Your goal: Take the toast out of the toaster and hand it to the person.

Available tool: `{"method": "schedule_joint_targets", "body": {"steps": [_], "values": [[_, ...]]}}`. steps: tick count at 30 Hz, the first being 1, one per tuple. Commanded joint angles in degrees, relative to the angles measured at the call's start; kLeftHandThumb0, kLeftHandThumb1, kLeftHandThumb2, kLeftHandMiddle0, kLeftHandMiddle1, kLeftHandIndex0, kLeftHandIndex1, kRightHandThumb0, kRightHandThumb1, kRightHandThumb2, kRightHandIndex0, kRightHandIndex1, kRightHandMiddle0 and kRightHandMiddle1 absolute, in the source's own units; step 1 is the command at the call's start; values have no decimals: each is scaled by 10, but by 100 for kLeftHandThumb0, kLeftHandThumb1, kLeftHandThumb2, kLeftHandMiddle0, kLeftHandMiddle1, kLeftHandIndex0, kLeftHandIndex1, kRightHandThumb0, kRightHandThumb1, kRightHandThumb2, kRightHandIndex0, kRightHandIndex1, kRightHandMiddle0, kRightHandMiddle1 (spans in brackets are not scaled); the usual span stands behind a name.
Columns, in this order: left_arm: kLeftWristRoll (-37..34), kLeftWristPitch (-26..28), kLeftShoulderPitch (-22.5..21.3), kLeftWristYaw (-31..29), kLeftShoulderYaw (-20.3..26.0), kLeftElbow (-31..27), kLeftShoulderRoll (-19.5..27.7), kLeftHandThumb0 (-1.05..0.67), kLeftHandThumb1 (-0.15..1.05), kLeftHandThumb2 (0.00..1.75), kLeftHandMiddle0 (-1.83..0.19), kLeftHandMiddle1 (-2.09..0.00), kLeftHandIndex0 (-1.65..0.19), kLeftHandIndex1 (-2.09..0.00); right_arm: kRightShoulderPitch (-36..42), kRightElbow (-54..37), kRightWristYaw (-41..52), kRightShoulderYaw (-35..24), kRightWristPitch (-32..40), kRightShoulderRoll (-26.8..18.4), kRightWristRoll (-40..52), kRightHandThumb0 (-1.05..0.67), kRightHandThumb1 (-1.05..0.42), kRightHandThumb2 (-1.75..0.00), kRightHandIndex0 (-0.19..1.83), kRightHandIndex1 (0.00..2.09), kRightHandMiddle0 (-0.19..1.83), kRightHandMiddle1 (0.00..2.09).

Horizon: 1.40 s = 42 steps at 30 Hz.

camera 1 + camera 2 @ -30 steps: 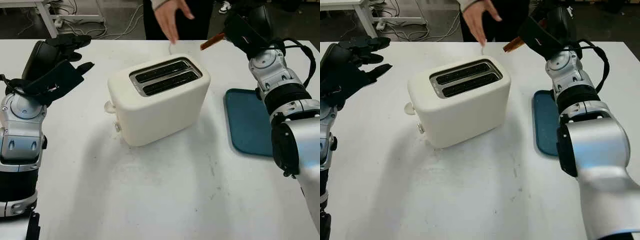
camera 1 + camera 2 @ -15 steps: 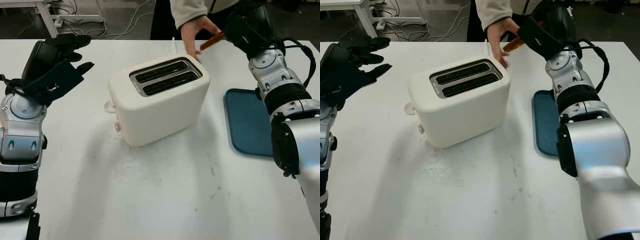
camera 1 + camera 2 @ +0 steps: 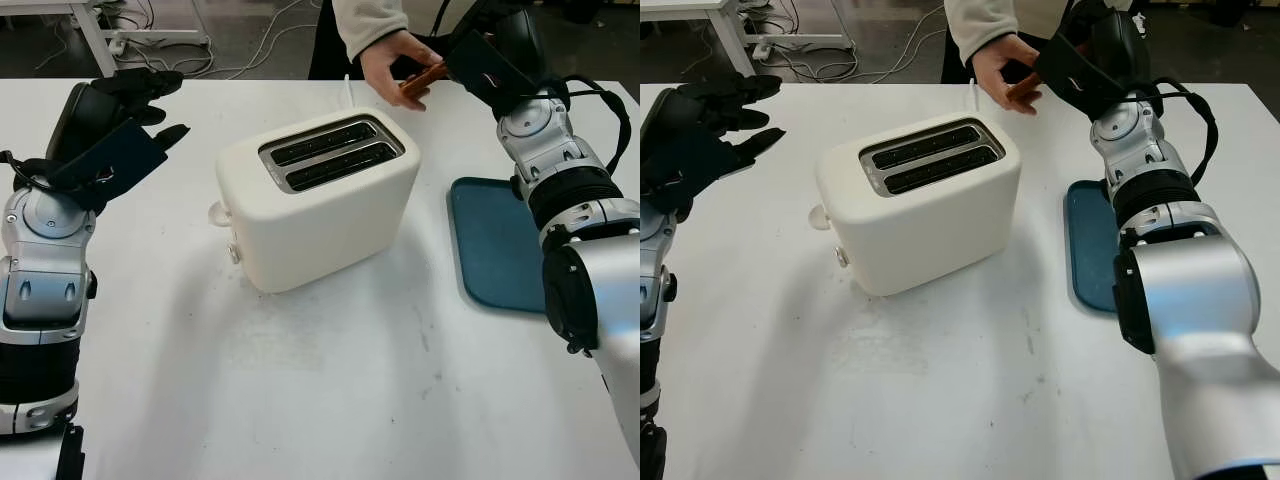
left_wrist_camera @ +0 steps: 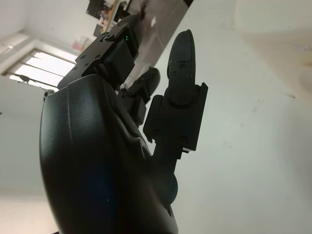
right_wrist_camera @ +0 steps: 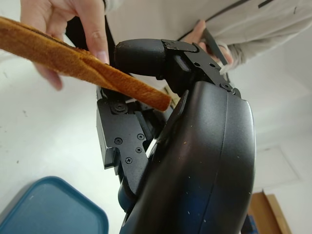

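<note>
The right hand (image 3: 487, 62) pinches one end of the thin, stiff browned slice of toast (image 5: 83, 61); beyond its fingers (image 5: 141, 57), a person's hand (image 3: 398, 62) grips the far end. Light, crumbly: release gently. The left hand (image 3: 110, 130) is open.

The person's hand (image 3: 398, 62) covers part of the toast (image 3: 424, 78), and the toaster (image 3: 318, 197) slots' depths are dark.

Right hand (image 3: 1072, 72): gripped toast (image 3: 1023, 90) beyond toaster (image 3: 918, 200)
Person's hand (image 3: 1000, 62): closed on toast
Left hand (image 3: 695, 130): open, raised at table's (image 3: 940, 400) left
Tray (image 3: 1092, 245): right of toaster
</note>
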Motion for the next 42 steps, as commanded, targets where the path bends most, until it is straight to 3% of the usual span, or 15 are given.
{"method": "schedule_joint_targets", "body": {"steps": [1, 7, 11, 14, 16, 17, 18, 19, 21, 22, 25, 30, 33, 37, 42], "values": [[0, -11, 0, -1, 1, 2, 7, -41, 92, 20, -44, -54, -60, 0, 3, 2, 8, -8, -8, 2, 10, 5, -91, -1, 79, 175, 57, 175], [-1, -5, 1, 0, 3, 0, 3, -40, 92, 19, -44, -54, -60, 0, 3, 3, -7, 17, 6, 1, -15, 0, -92, -1, 78, 175, 56, 175], [-1, -4, 4, -3, 3, -1, 5, -39, 92, 21, -44, -54, -60, 0, 2, 4, 24, 14, 17, 2, -8, -1, -92, -7, 73, 175, 52, 175], [-2, -1, 9, -4, 4, -3, 4, -38, 92, 22, -41, -52, -58, 0, 14, 1, 19, 8, 1, 2, -3, -5, -89, -3, 73, 175, 54, 175], [-5, -9, 16, -3, 7, -4, 3, -37, 92, 24, -41, -52, -58, 0, 20, 0, 40, 0, 4, 0, 8, -19, -85, -1, 52, 168, 46, 169], [-9, -9, 20, -1, 10, -6, -1, -38, 92, 24, -41, -51, -58, 0, 21, 0, 58, -3, 9, -2, 13, -27, -84, 0, 52, 130, 48, 129], [-13, -6, 24, 1, 14, -9, -6, -38, 92, 24, -40, -51, -57, 0, 25, -1, 75, -1, 7, -7, 12, -34, -83, 0, 57, 80, 57, 75], [-16, -3, 28, 4, 18, -13, -11, -39, 92, 24, -39, -51, -57, 0, 30, -3, 89, 1, 1, -12, 12, -41, -83, 0, 60, 51, 60, 45], [-15, 10, 37, 10, 20, -28, -20, -37, 92, 24, -38, -49, -56, 0, 39, -8, 111, 5, -6, -19, 10, -53, -81, 0, 52, 14, 53, 11], [-17, 9, 43, 13, 22, -33, -24, -37, 92, 24, -38, -49, -55, 0, 45, -11, 114, 7, -10, -21, 8, -56, -81, 0, 49, 8, 50, 5], [-25, -15, 63, 21, 30, -38, -35, -37, 92, 25, -40, -51, -57, -1, 67, -26, 115, 11, -33, -27, 6, -56, -79, 0, 38, 1, 40, 1], [-27, 18, 97, 41, 33, -87, -67, -37, 92, 26, -39, -51, -55, 0, 115, -61, 124, -3, -84, -30, 29, -49, -77, 0, 33, 0, 31, 0], [-32, 4, 126, 47, 36, -105, -82, -35, 92, 28, -41, -53, -56, -1, 158, -103, 131, -3, -113, -36, 31, -56, -78, -1, 30, 0, 25, 0], [-82, -5, 169, 45, 56, -112, -124, -34, 92, 31, -32, -54, -49, 0, 238, -203, 146, -19, -124, -36, 57, -64, -81, -1, 21, 0, 20, 0], [-78, 43, 226, 69, 34, -187, -164, -31, 92, 35, -25, -54, -44, 0, 380, -378, 171, -46, -112, -31, 98, -64, -84, -1, 14, 1, 14, 1]]}}
